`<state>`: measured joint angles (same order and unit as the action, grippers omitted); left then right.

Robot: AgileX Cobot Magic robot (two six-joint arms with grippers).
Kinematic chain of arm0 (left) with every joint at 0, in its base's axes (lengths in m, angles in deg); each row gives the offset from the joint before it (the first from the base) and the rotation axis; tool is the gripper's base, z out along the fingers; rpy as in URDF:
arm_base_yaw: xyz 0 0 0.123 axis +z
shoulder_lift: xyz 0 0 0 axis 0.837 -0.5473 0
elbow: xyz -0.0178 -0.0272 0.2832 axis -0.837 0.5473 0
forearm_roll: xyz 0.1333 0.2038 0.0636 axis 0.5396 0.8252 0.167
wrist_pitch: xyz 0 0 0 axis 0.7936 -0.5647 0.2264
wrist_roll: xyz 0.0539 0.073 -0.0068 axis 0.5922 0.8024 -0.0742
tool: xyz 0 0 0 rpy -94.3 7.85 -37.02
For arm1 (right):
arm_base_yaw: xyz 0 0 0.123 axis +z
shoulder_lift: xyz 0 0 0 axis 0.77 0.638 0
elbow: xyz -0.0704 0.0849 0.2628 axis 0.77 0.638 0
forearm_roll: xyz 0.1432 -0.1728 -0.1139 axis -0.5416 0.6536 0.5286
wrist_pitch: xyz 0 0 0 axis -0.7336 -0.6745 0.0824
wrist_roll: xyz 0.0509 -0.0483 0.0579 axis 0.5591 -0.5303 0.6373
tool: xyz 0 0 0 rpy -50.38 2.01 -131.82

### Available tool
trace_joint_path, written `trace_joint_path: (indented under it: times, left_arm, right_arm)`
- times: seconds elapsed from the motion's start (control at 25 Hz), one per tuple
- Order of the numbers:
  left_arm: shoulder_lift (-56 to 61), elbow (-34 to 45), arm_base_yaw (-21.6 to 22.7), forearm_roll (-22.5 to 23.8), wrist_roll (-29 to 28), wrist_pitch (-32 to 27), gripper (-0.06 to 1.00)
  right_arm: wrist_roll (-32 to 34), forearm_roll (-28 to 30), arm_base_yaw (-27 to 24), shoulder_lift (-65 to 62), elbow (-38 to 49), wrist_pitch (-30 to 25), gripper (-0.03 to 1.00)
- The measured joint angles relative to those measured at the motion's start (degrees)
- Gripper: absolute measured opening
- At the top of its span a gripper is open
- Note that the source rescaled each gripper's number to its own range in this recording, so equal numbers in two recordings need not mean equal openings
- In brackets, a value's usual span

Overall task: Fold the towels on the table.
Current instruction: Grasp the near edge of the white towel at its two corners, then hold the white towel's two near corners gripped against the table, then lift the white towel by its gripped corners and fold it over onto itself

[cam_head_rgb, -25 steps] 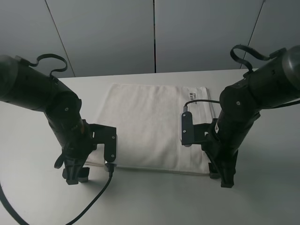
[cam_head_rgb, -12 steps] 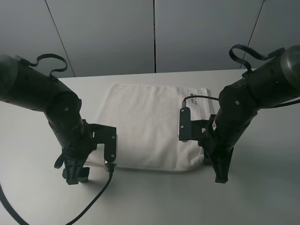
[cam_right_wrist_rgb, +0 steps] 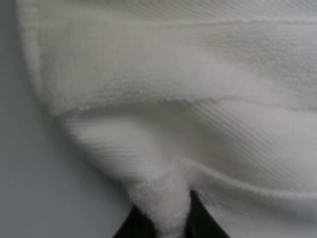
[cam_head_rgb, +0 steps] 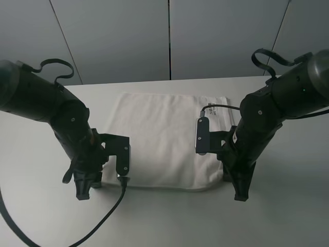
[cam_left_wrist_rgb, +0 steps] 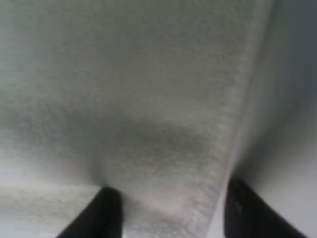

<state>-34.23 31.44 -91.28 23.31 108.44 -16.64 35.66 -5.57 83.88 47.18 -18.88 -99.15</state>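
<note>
Though spread flat on table [cam_head_rgb: 205,226] and unfolded, has towel [cam_head_rgb: 159,134] pinched tight at near right corner in right gripper [cam_head_rgb: 240,196]. Straddles near left corner with left gripper [cam_head_rgb: 83,194], jaws apart, not clamped. Leaves second grasp, lift and fold all to do.

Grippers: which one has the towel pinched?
The right gripper: towel cloth is bunched between its shut fingers. The left gripper straddles its corner, fingers apart.

Grey wall panels [cam_head_rgb: 118,36] stand behind — split by dark seams [cam_head_rgb: 169,38] (one vertical, others slanted).
</note>
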Motion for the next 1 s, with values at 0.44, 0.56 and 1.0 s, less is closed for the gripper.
trace_joint_path:
  times: [0.44,0.56,1.0]
  left_arm:
    - [-0.13,0.0,-0.34,6.18,-11.67,1.9,0.0]
    - [-0.13,0.0,-0.34,6.28,-11.99,1.66,0.0]
    - [5.64,0.08,-0.34,1.21,-12.27,-3.34,0.0]
  right_arm:
    - [1.97,-0.58,0.0,0.0,0.0,0.13,0.0]
    - [2.24,-0.58,0.0,-0.39,0.0,0.13,0.0]
    - [2.52,-4.09,0.0,-7.79,0.74,-7.74,0.0]
